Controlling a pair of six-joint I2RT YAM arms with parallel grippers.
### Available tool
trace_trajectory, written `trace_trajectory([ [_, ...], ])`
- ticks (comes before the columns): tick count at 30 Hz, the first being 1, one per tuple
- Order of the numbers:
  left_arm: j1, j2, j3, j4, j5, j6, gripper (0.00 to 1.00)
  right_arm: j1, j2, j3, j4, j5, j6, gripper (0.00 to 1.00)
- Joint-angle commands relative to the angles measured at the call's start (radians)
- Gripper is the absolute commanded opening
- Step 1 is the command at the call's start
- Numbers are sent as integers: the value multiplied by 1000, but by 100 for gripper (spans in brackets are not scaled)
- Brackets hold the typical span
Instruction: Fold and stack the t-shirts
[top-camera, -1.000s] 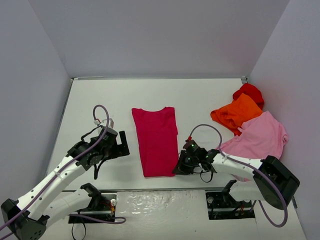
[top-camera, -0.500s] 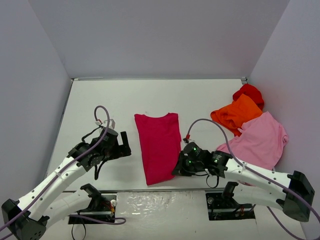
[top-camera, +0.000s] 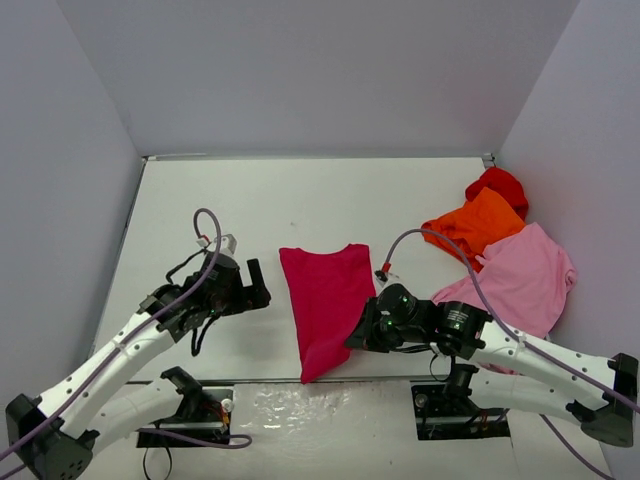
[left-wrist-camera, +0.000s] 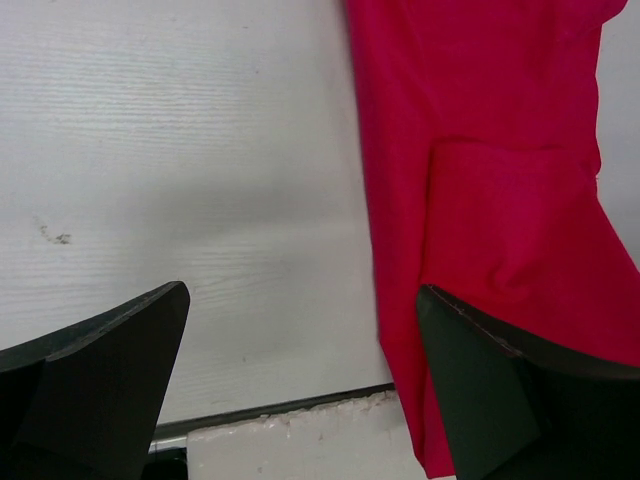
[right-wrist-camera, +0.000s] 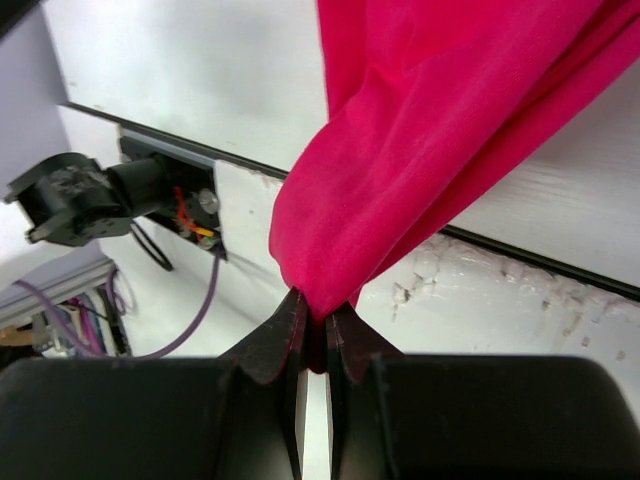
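Not far along, I'd say. The raspberry-red t-shirt (top-camera: 328, 300) lies in the lower middle of the overhead view as a long, narrow strip, slightly slanted. Its sleeves look tucked in and its near end reaches the front edge of the table (top-camera: 200, 200). That looks to me like a lengthwise fold already made, with the crosswise fold not yet done. The right gripper (right-wrist-camera: 313, 335) is clamped tight on the shirt's lower right corner. In its own wrist view the cloth bunches up out of the closed fingers, so that corner is lifted off the surface while only the far part lies flat. The left gripper (top-camera: 258, 286) hangs just beside the shirt's left edge, jaws spread wide, holding nothing and apart from the cloth. Over at the right side of the overhead view the other three shirts sit in a loose heap. The bright red t-shirt (top-camera: 500, 183) is farthest back, the orange t-shirt (top-camera: 470, 225) is in front of it, and the pale pink t-shirt (top-camera: 520, 275) is nearest and partly under the right arm. All three look crumpled and untouched by any folding. No stack has been started anywhere, so one shirt is half folded and three remain to be folded and stacked.
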Motion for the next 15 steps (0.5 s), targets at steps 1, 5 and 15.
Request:
trace_trajectory([
  [1,-4,216,97,222,69,58,97,14,27,17,-2,46,-2,0],
  [5,-17,427,194,332,182,94,97,14,29,2,-1,58,4,0],
  [15,-61,776,437,415,290,155,97,14,55,0,-1,69,7,0],
])
